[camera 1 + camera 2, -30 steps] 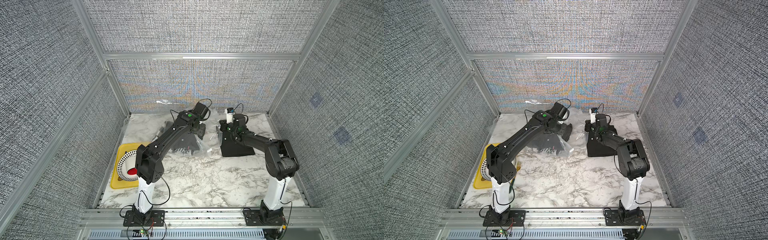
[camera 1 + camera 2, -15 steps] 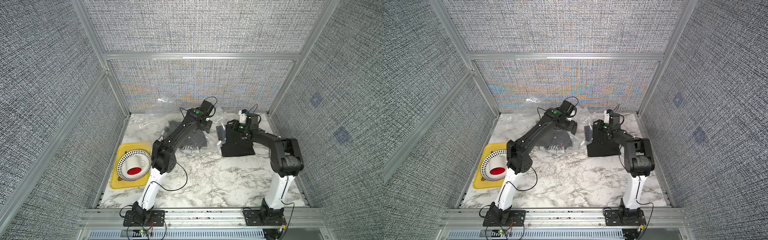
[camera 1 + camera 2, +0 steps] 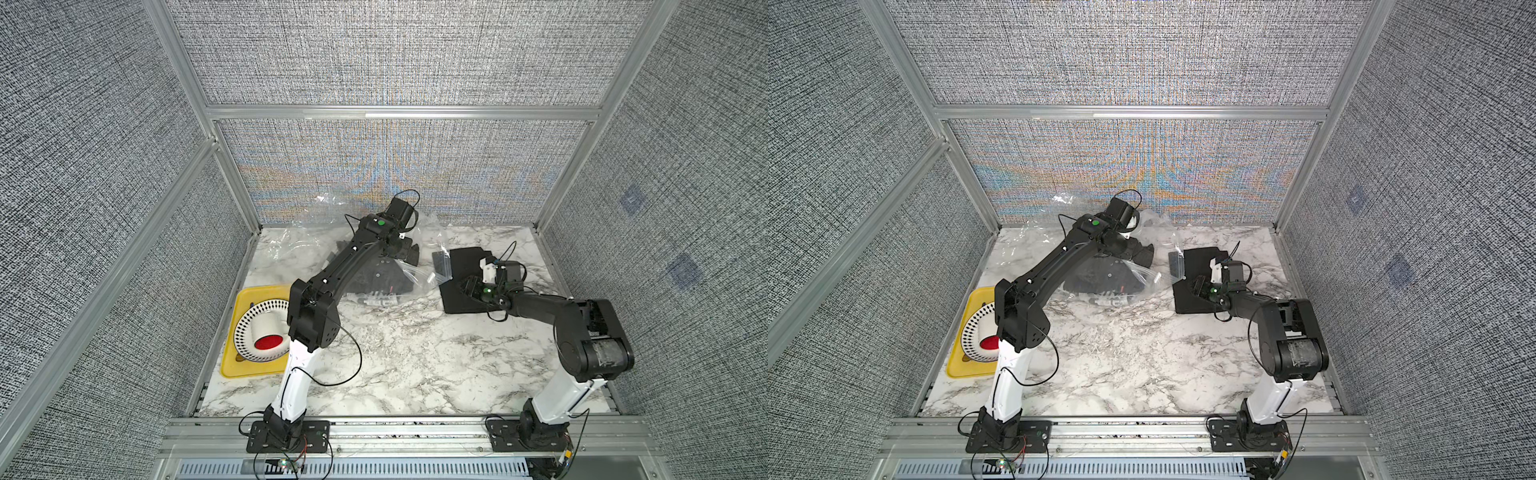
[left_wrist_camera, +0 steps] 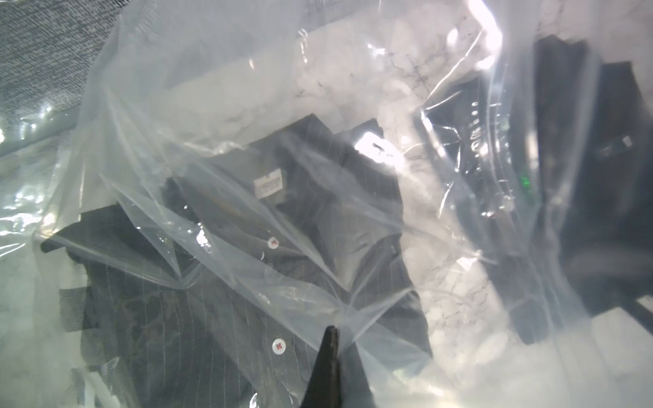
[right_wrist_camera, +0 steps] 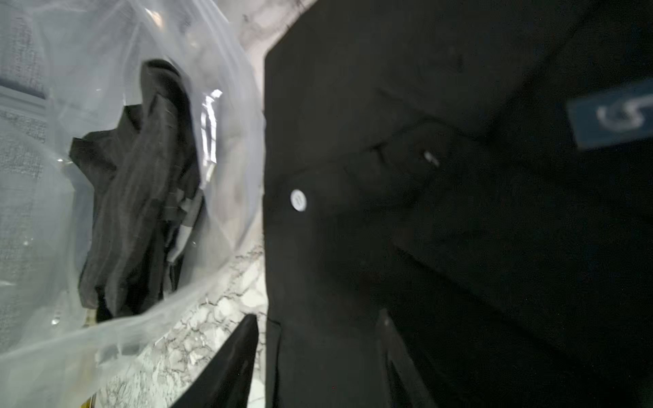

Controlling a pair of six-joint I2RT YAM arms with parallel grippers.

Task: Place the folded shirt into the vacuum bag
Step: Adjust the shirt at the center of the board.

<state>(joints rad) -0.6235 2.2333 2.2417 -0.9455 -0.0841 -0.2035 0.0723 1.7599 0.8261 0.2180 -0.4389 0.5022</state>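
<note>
The folded shirt (image 3: 467, 259) (image 3: 1202, 259) is black and lies flat on the marble at the right; in the right wrist view the shirt (image 5: 406, 106) shows a white button. My right gripper (image 3: 464, 286) (image 3: 1196, 287) (image 5: 318, 328) hovers open over its near left edge, one finger above the marble and the other above the cloth. The vacuum bag (image 3: 417, 276) (image 3: 1144, 278) (image 4: 247, 88) is crinkly clear plastic at the back centre. My left gripper (image 3: 409, 253) (image 3: 1144, 254) (image 4: 332, 332) is shut on a fold of it. A dark pinstriped shirt (image 4: 212, 282) (image 5: 141, 194) lies inside the bag.
A yellow tray (image 3: 232, 361) (image 3: 955, 365) at the front left holds a dotted white plate (image 3: 249, 328) and a cup (image 3: 270, 336) with red inside. Fabric walls and aluminium posts close in the back and both sides. The black shirt's left edge looks grey through the clear bag.
My right gripper has opened and drawn back toward me and to the right over the black shirt. The left arm has shifted toward the back wall, still pinching the bag.
</note>
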